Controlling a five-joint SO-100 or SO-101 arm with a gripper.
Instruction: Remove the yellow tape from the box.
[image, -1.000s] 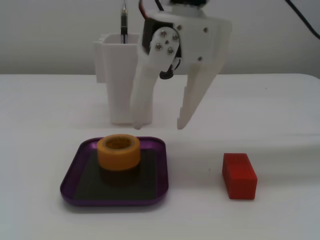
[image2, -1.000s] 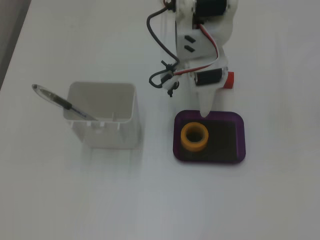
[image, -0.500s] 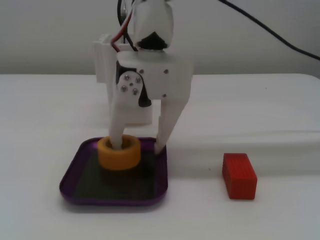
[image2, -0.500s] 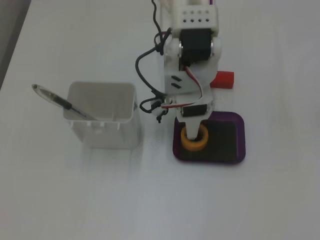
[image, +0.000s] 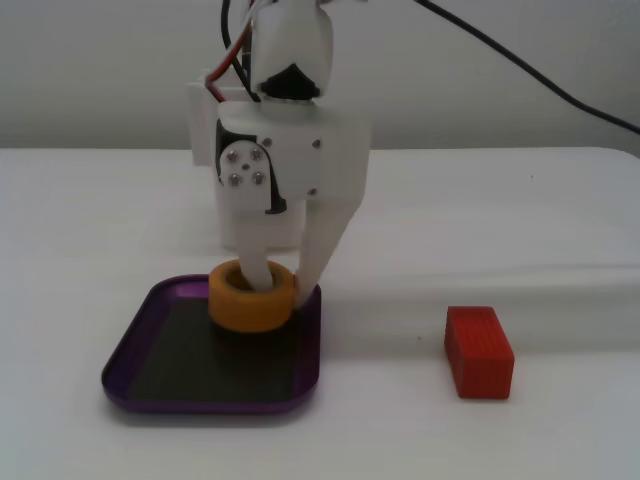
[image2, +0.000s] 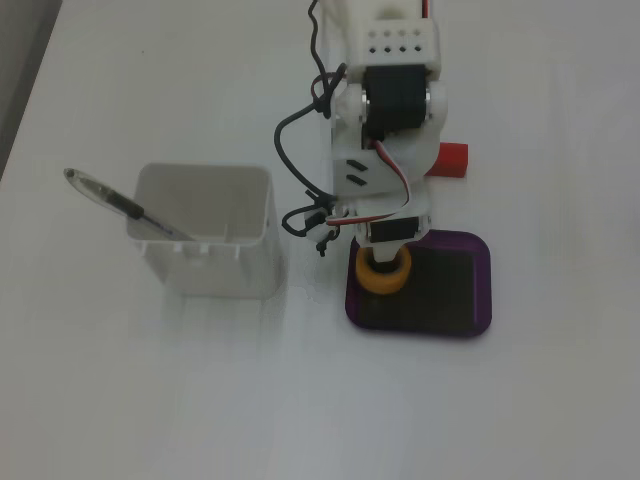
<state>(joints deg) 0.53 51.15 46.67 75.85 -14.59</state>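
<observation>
**Gripper** — the white plastic two-finger gripper (image: 279, 284) stood nearly upright over the tray in a fixed view; one finger reached down into the hollow centre of the tape roll, the other pressed the roll's outer wall on the right as that view showed it. The pincer was clenched on the ring's wall. From the fixed view above, the gripper (image2: 385, 262) was largely hidden under its own black servo and wiring.

**Yellow tape** — a small yellow-orange roll of tape (image: 251, 297), a thick ring with a hollow centre, sat inside the tray at its far right corner in the front view, close against the rim. From above the yellow tape (image2: 385, 276) lay at the tray's upper left corner.

**Box** — a shallow purple metallic tray (image: 135, 347) with rounded corners, a low rim and a dark flat bottom, resting on the white table (image: 560, 230); from above the box (image2: 481, 290) showed most of its floor bare.

**Other items** — a red ribbed rectangular block (image: 479, 351) lay on the table well apart from the tray; a tall white plastic container (image2: 205, 243) held a pen (image2: 115, 202) leaning at a tilt.
</observation>
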